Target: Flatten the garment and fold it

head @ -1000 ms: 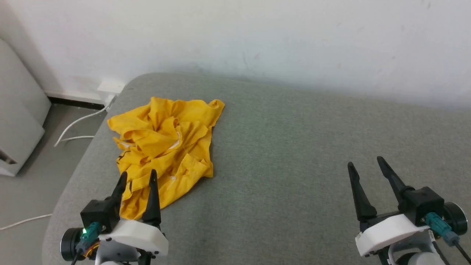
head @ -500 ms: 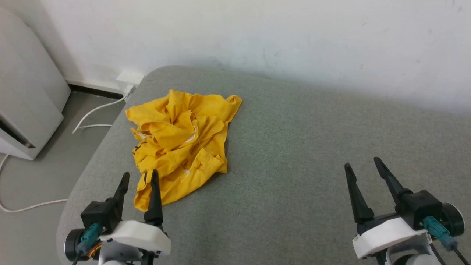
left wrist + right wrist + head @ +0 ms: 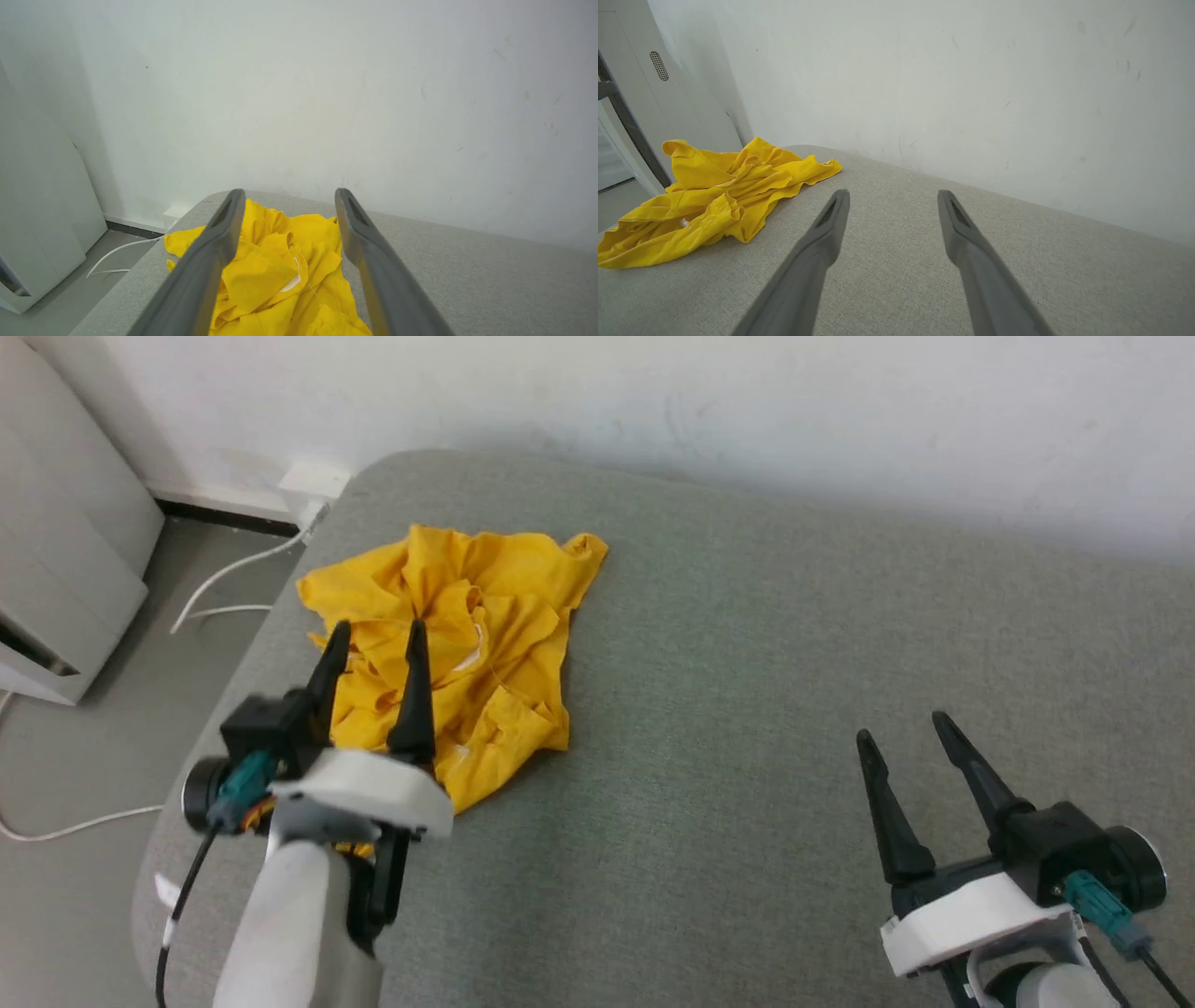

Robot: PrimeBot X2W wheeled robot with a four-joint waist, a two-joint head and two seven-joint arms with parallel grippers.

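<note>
**A:** Starting from nine o'clock in the head view?

**B:** A pale grey cabinet [image 3: 65, 551] standing on the floor. Past it, a white cable [image 3: 217, 581] trailing up to a white socket block [image 3: 316, 481] at about eleven.

**A:** And next, moving right?

**B:** Then the left gripper [image 3: 379, 625] at eight o'clock, fingers aimed at twelve. Jaws spread wide, released, grasping nothing. Seen over the near-left part of the garment [image 3: 513, 588]. Not touching the cloth.

**A:** Where exactly for the garment?

**B:** Lying in a crumpled heap on the grey padded worktop [image 3: 747, 644], toward ten o'clock, close to its rounded far-left corner. Bright yellow T-shirt, heavily creased, not yet flattened or folded. One corner reaching out toward one o'clock of the heap. In the left wrist view, a sliver of white [image 3: 292, 283] among the folds, framed between the two fingers.

**A:** Further right?

**B:** Grey fabric through the middle, then the right gripper [image 3: 901, 727] at four o'clock, well apart from the garment. Fingers tilted toward eleven. Jaws likewise released, grasping nothing, over the worktop.

**A:** Behind all that?

**B:** The white wall [image 3: 747, 420] along twelve o'clock, scuffed in places.
</note>
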